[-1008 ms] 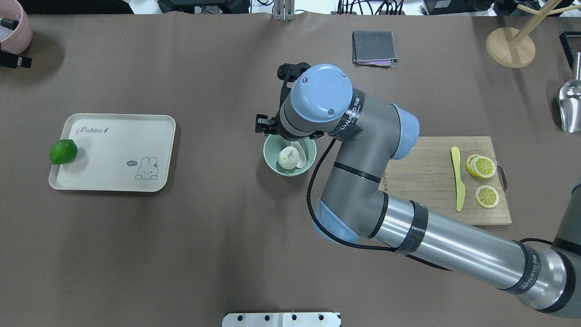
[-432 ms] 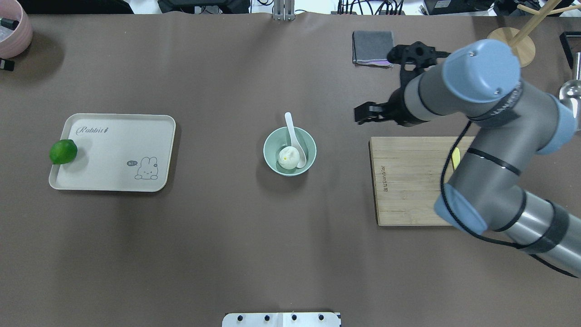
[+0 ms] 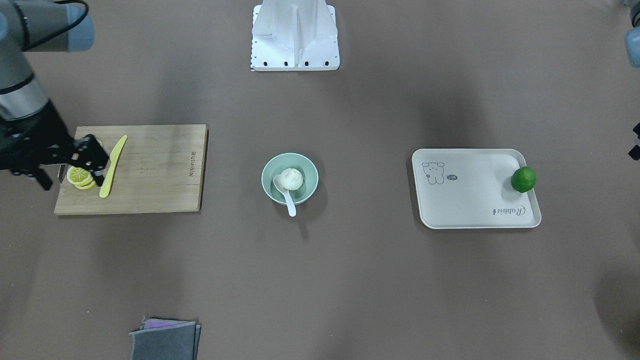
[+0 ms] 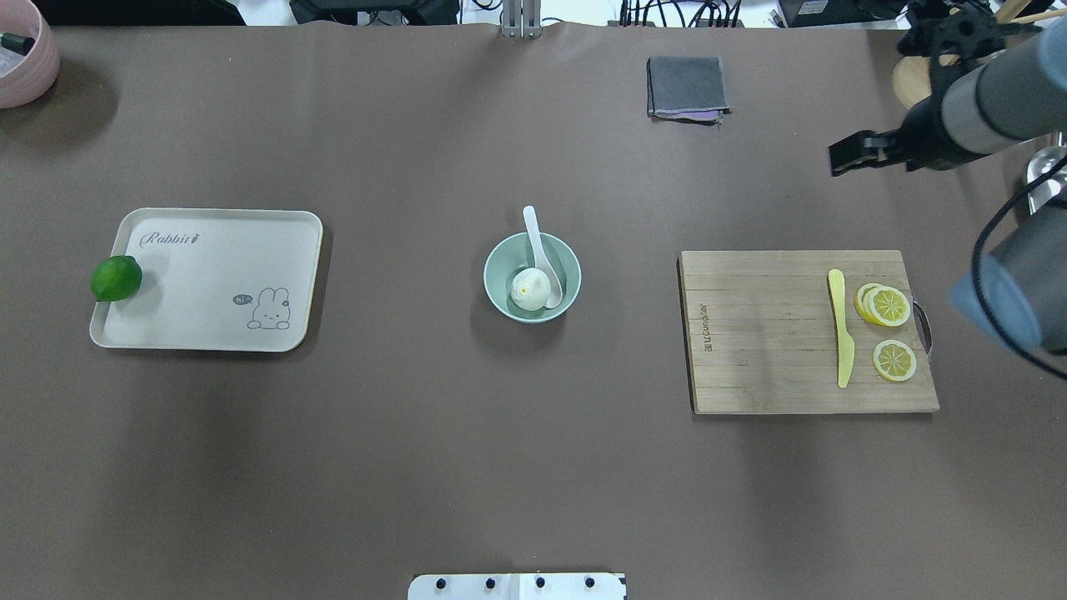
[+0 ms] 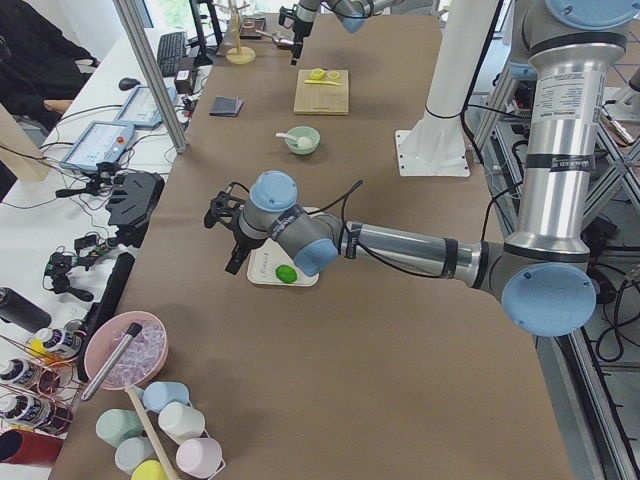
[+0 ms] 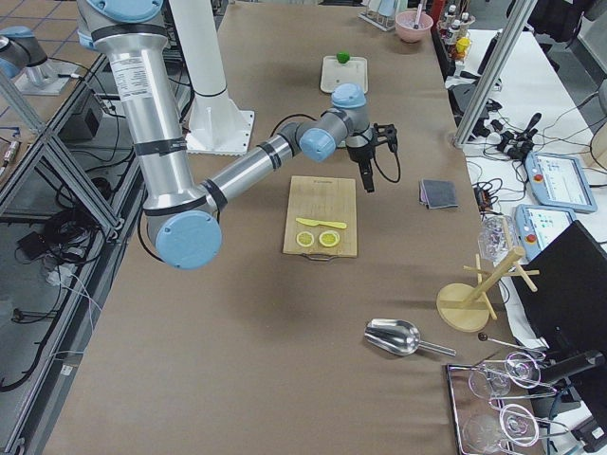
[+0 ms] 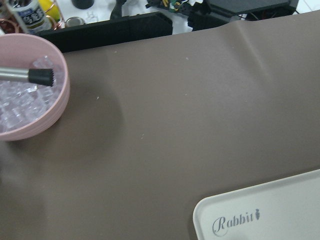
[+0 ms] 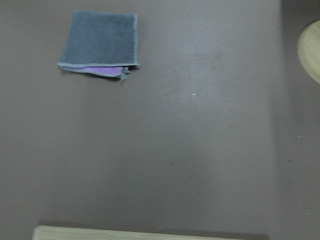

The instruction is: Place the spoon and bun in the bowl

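Observation:
The mint-green bowl [image 4: 501,261] stands mid-table, also in the front view [image 3: 270,167]. The white bun [image 4: 527,289] lies inside it. The white spoon [image 4: 534,232] has its scoop in the bowl beside the bun, and its handle sticks out over the far rim. My right gripper [image 4: 950,29] is high at the far right, well away from the bowl, empty, and its jaws look open. In the front view it [image 3: 92,157] shows over the lemon slices. My left gripper [image 5: 225,215] hovers near the tray's far end; it is open.
A cream tray [image 4: 208,283] with a green lime [image 4: 116,277] is on the left. A wooden board [image 4: 767,333] holds a yellow knife [image 4: 842,329] and lemon slices [image 4: 888,307]. A grey cloth [image 4: 686,87], a wooden stand [image 4: 935,86] and a pink bowl [image 4: 25,67] stand at the back.
My right arm has swung from over the bowl to the far right, leaving the spoon resting in the bowl with the bun. The left gripper has slipped off the overhead view's left edge.

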You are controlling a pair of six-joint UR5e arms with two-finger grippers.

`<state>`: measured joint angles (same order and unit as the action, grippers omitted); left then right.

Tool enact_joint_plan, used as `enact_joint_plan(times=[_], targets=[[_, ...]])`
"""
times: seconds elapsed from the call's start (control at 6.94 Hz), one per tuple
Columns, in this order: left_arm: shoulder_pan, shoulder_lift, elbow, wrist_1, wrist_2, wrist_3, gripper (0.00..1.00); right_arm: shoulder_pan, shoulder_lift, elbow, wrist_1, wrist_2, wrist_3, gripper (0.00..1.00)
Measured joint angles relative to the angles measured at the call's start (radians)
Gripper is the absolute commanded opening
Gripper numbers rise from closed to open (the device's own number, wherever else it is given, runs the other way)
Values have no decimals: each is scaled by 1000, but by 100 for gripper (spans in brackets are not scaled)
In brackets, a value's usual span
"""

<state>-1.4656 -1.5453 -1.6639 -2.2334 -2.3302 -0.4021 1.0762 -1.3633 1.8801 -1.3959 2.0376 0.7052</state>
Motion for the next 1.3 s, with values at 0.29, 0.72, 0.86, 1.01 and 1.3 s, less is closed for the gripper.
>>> enact_joint_plan(times=[0.29,0.72,0.86,1.01,1.3], targets=[[-87,62,-4,110,-16,153,98,245,-93,-133,-3,188,-399,100],[-202,172,-34,253,-18,241,98,513,-232,-250,-129,331,-723,100],[-228,188,-82,334,-15,242,98,548,-248,-236,-204,338,-745,100],[-238,202,-152,426,-13,239,98,564,-259,-204,-287,340,-773,100],[-231,220,-217,499,-16,234,98,592,-322,-86,-434,329,-861,100]])
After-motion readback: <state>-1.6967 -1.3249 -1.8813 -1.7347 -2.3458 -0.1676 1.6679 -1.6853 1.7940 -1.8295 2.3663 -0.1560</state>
